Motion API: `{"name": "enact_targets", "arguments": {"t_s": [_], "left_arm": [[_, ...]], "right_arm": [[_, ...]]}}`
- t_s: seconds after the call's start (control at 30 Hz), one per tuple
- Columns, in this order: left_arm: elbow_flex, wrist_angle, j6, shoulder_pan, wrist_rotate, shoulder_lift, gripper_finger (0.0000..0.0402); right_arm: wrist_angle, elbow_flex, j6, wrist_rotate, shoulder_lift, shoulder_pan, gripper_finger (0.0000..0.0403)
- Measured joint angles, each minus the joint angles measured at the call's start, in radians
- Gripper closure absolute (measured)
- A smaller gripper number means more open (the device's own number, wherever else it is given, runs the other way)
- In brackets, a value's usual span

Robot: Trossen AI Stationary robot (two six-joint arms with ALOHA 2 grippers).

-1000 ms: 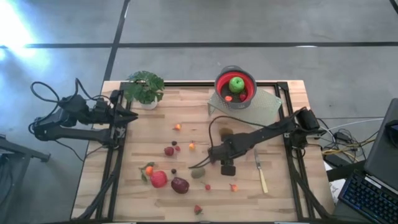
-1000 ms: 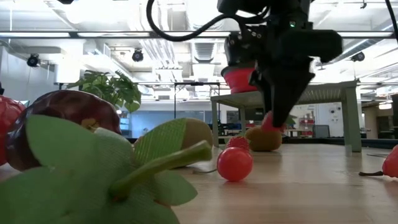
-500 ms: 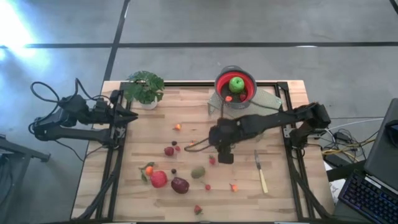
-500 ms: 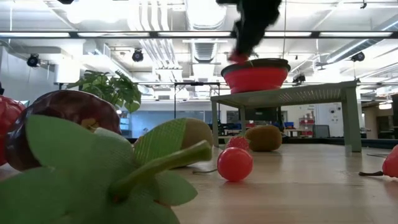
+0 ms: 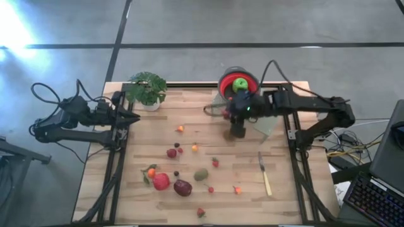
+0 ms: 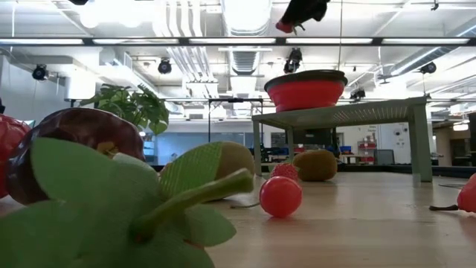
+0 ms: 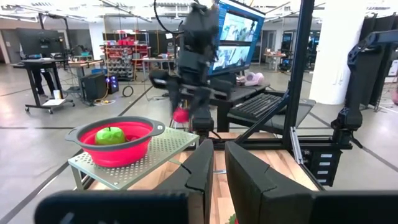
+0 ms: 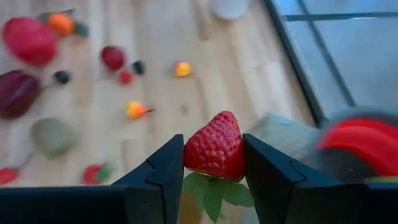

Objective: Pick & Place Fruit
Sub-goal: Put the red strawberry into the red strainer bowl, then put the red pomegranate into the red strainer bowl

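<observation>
My right gripper (image 5: 226, 114) hangs above the table beside the red bowl (image 5: 249, 94), shut on a small red strawberry (image 8: 216, 146). The low view shows the strawberry (image 6: 285, 27) high up above the bowl (image 6: 306, 91). A green apple (image 5: 240, 84) lies in the bowl, which stands on a perforated metal stand (image 5: 270, 112). On the wood lie a red apple (image 5: 161, 181), a maroon plum (image 5: 182, 187), a kiwi (image 5: 201, 174) and several small fruit pieces. My left gripper (image 5: 133, 118) waits shut at the table's left edge. My right gripper pinches the strawberry by its two sides (image 8: 191, 154) between its two fingers (image 8: 163, 169). The pointed tip faces away from the gripper and the green leaves toward it. The fingers slant downward, and the strawberry is lifted clear of the table.
A leafy potted plant (image 5: 146, 88) stands at the far left corner. A pale-handled knife (image 5: 265, 178) lies near the right side. Black frame rails (image 5: 115, 170) run along both side edges. Bare wood lies between the plant and the stand.
My right gripper has risen from the middle of the table and gone toward the far edge, up beside the red bowl, tipping to a shallower slant. The strawberry has gone with it, lifted clear of the wood. The left arm has kept still.
</observation>
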Motion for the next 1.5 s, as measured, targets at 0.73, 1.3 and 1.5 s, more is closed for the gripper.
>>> {"name": "enact_targets", "arguments": {"t_s": [0.73,1.3,1.5], "left_arm": [[0.000,0.000,0.000,0.000,0.000,0.000,0.0355],[0.000,0.000,0.000,0.000,0.000,0.000,0.0355],[0.000,0.000,0.000,0.000,0.000,0.000,0.0355]], "right_arm": [[-0.062,-0.009,-0.077,-0.061,0.095,-0.388,0.0250],[-0.093,-0.010,-0.043,-0.127,0.121,-0.398,0.0170],[-0.093,-0.010,-0.032,-0.123,0.070,-0.375,0.0163]]}}
